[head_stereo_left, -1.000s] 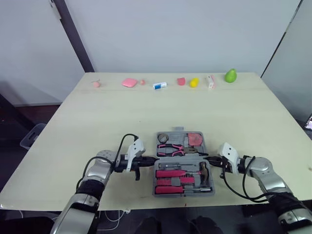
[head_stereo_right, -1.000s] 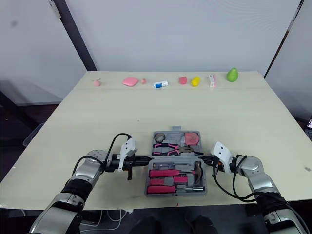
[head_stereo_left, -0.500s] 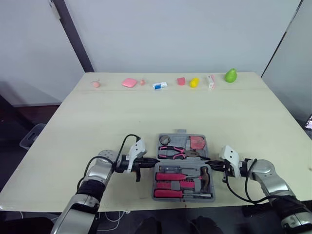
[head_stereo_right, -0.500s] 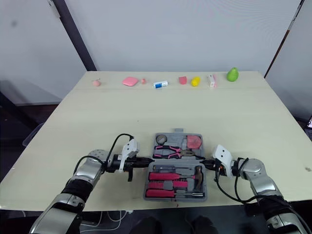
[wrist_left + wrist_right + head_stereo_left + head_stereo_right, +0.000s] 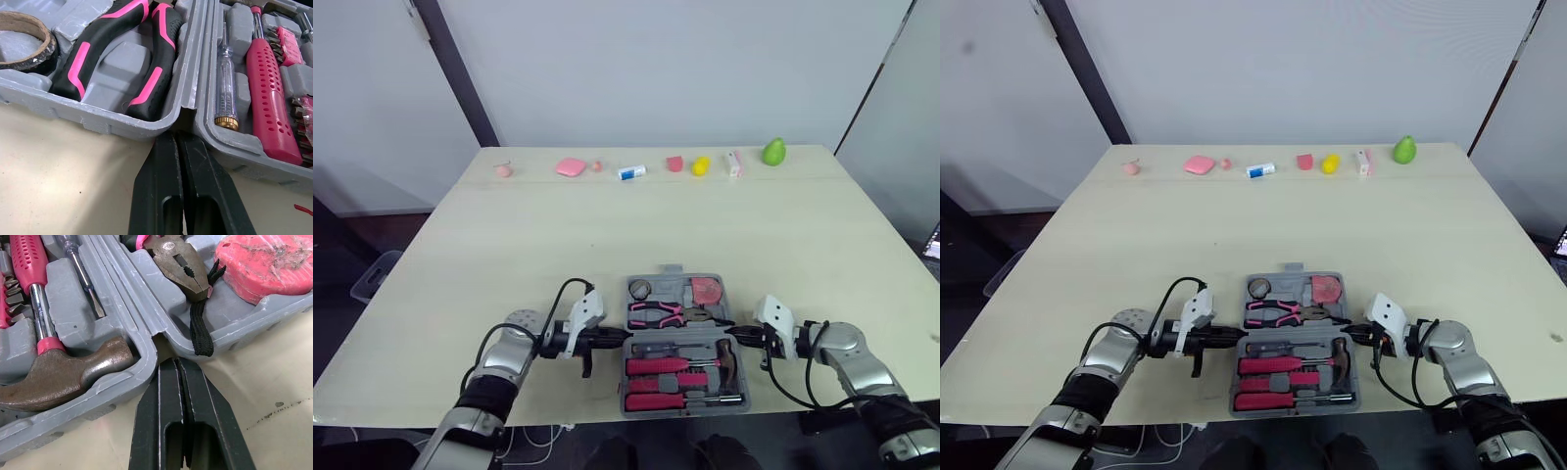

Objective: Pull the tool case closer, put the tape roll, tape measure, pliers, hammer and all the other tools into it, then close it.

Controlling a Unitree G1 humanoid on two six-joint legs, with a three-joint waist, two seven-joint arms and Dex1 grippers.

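The grey tool case (image 5: 671,291) lies open near the table's front edge. Its far half holds the tape roll (image 5: 640,288), pink-handled pliers (image 5: 656,312) and red tape measure (image 5: 706,288). The near half holds the hammer (image 5: 724,352) and pink screwdrivers (image 5: 658,364). My left gripper (image 5: 619,336) is shut, its tip set in the hinge notch on the case's left side (image 5: 175,137). On the right side my right gripper (image 5: 732,334) is shut too, its tip in the matching notch (image 5: 171,363) between the hammer (image 5: 63,377) and the tape measure (image 5: 264,259).
Along the table's far edge stands a row of small items: a pink pad (image 5: 572,166), a blue-white tube (image 5: 631,172), a yellow piece (image 5: 702,164) and a green pear (image 5: 773,151). The case's near side reaches almost to the front table edge (image 5: 558,416).
The open case has slid nearer to the front edge, and both shut grippers came back with it at its hinge sides.
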